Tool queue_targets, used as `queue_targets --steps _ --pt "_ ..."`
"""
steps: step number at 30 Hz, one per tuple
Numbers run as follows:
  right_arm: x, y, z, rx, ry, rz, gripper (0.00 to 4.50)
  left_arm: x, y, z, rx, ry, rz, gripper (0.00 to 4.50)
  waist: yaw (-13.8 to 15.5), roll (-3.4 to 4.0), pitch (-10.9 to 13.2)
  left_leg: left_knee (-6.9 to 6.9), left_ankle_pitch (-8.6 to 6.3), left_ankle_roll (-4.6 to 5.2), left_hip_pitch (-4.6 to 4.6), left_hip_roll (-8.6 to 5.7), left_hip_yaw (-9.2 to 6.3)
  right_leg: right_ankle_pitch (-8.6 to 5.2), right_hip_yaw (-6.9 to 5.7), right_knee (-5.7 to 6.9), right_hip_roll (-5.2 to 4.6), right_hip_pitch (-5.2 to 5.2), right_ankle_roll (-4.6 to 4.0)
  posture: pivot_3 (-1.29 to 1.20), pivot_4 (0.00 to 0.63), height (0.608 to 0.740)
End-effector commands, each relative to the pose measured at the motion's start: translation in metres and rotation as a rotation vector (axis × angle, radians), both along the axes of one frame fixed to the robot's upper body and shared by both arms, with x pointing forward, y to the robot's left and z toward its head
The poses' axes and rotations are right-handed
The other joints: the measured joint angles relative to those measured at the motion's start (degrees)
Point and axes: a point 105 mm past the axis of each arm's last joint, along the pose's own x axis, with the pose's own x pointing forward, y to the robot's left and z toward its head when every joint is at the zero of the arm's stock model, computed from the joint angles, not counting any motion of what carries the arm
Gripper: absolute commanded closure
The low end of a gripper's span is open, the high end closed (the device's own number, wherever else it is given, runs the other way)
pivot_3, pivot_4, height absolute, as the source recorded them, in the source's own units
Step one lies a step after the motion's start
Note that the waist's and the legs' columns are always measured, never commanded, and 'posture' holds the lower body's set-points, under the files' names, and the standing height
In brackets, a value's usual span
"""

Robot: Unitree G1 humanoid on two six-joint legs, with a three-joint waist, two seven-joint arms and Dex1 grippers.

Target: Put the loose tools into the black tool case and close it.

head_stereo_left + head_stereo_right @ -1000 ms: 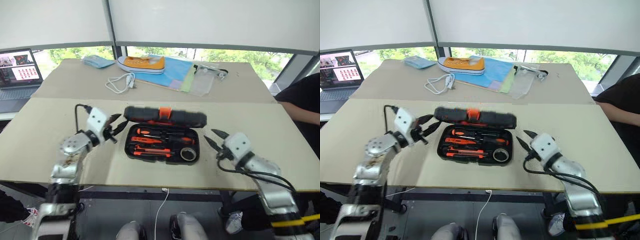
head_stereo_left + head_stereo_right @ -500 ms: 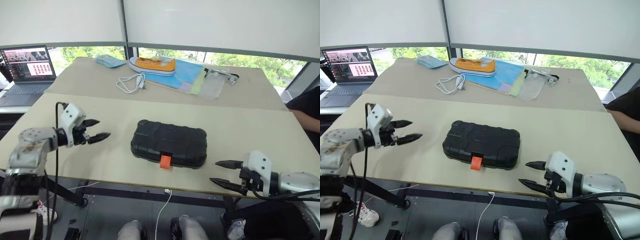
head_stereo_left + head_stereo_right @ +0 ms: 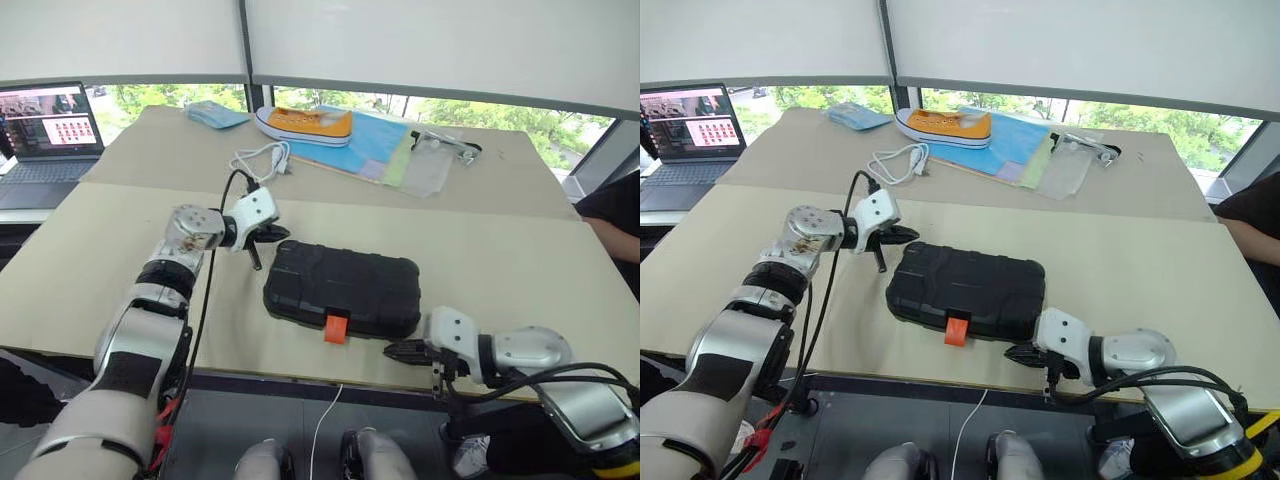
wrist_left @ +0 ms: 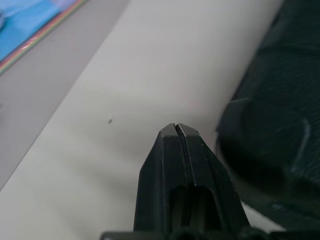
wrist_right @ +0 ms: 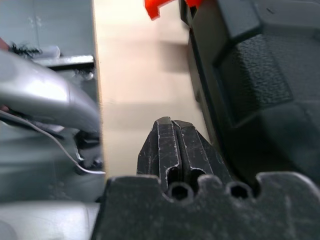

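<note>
The black tool case point(image 3: 342, 288) lies shut and flat on the near table, its orange latch point(image 3: 335, 327) hanging loose at the front edge. The loose tools are hidden. My left gripper point(image 3: 270, 240) is shut with nothing in it, its tips by the case's far left corner. In the left wrist view the shut fingertips point(image 4: 176, 129) sit just beside the case point(image 4: 280, 100). My right gripper point(image 3: 397, 350) is shut and empty, low at the case's front right corner near the table edge. The right wrist view shows its tips point(image 5: 170, 125) alongside the case wall point(image 5: 260, 75).
On the far table lie an orange shoe point(image 3: 305, 122), a white cable point(image 3: 258, 160), blue and green folders point(image 3: 370, 150), a clear bag point(image 3: 430, 165) and a blue cloth point(image 3: 215, 113). A laptop point(image 3: 45, 120) stands far left. A person's dark sleeve point(image 3: 615, 215) shows at the right.
The case, open with tools inside a second ago, is now shut. Both grippers have closed and moved in to the case, the left to its far left corner, the right to its front right.
</note>
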Motion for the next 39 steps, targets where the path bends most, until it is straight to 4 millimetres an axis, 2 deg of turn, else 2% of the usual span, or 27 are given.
queue_targets --steps 1,3,5,8,11,14,17,22,25,31,35,39 --pt "0.026 -0.013 0.011 -0.025 -0.108 -0.104 4.5 -0.029 -0.004 -0.018 0.135 0.106 -0.248 4.49 0.0 0.01 0.0 0.0 0.0 0.0 0.0 0.02 0.0 0.0 -0.01 0.01 0.0 0.0 0.0 0.0 0.15 0.718" --pt "0.041 -0.025 0.015 -0.043 -0.165 -0.17 4.5 -0.041 0.0 -0.026 0.17 0.174 -0.313 4.49 -0.1 0.02 0.0 0.06 0.0 -0.01 0.03 0.03 0.0 -0.01 0.0 0.07 -0.03 0.02 0.0 0.0 0.15 0.718" --pt "0.066 -0.044 0.026 -0.015 -0.231 -0.305 4.5 -0.053 0.001 -0.027 0.141 0.226 -0.364 4.49 -0.3 0.02 0.0 0.22 0.0 0.0 0.03 0.03 0.03 -0.01 0.01 0.17 -0.06 0.02 0.01 0.0 0.15 0.718" --pt "0.077 -0.058 0.025 -0.004 -0.24 -0.372 4.5 -0.061 -0.004 -0.022 0.06 0.24 -0.385 4.49 -0.6 0.1 0.0 0.45 -0.01 0.0 -0.02 0.05 0.04 -0.01 0.12 0.34 -0.12 0.0 0.02 0.0 0.15 0.718" --pt "0.073 -0.062 0.026 0.012 -0.224 -0.368 4.5 -0.067 -0.004 -0.007 -0.042 0.233 -0.356 4.49 -0.4 0.09 0.0 0.57 0.0 0.0 -0.19 0.14 -0.07 -0.01 0.09 0.37 -0.08 -0.06 0.01 0.0 0.15 0.718" --pt "0.057 -0.063 0.036 0.053 -0.191 -0.344 4.5 -0.071 -0.002 0.019 -0.167 0.27 -0.315 4.49 -0.3 0.1 0.0 0.62 0.01 0.0 -0.56 0.17 -0.11 0.0 0.08 0.42 -0.05 -0.36 0.0 0.0 0.15 0.718" --pt "0.044 -0.064 0.045 0.066 -0.174 -0.331 4.5 -0.081 -0.004 0.031 -0.192 0.306 -0.326 4.49 -0.3 0.12 0.0 0.69 0.01 0.0 -0.6 0.17 -0.13 0.0 0.08 0.44 -0.04 -0.38 0.0 0.0 0.15 0.718" --pt "0.03 -0.06 0.053 0.07 -0.146 -0.303 4.5 -0.094 -0.017 0.021 -0.121 0.309 -0.379 4.49 -0.4 0.12 0.0 0.68 0.0 0.0 -0.32 0.16 -0.14 0.01 0.14 0.43 -0.05 -0.16 0.04 0.0 0.15 0.718" --pt "0.022 -0.05 0.053 0.079 -0.118 -0.269 4.5 -0.094 -0.033 -0.003 -0.039 0.265 -0.395 4.49 -0.2 0.12 0.0 0.67 0.0 -0.01 -0.15 0.22 -0.16 0.01 0.16 0.42 -0.03 -0.01 0.04 0.0 0.15 0.718" --pt "0.023 -0.039 0.03 0.065 -0.061 -0.266 4.5 -0.094 -0.047 -0.027 0.044 0.189 -0.42 4.49 0.0 0.24 -0.1 0.63 -0.05 0.06 0.16 0.25 -0.24 0.01 0.19 0.34 -0.09 0.34 0.04 0.0 0.15 0.718" --pt "0.031 -0.033 0.013 0.046 -0.042 -0.278 4.5 -0.095 -0.056 -0.026 0.023 0.172 -0.435 4.49 0.0 0.31 -0.2 0.63 -0.08 0.13 0.17 0.25 -0.24 0.02 0.19 0.36 -0.11 0.37 0.06 0.0 0.15 0.718" --pt "0.037 -0.024 0.012 0.079 -0.051 -0.287 4.5 -0.093 -0.059 -0.022 0.015 0.16 -0.431 4.49 0.0 0.36 -0.2 0.63 -0.09 0.13 0.17 0.25 -0.25 0.02 0.18 0.37 -0.05 0.37 0.06 0.0 0.15 0.718"
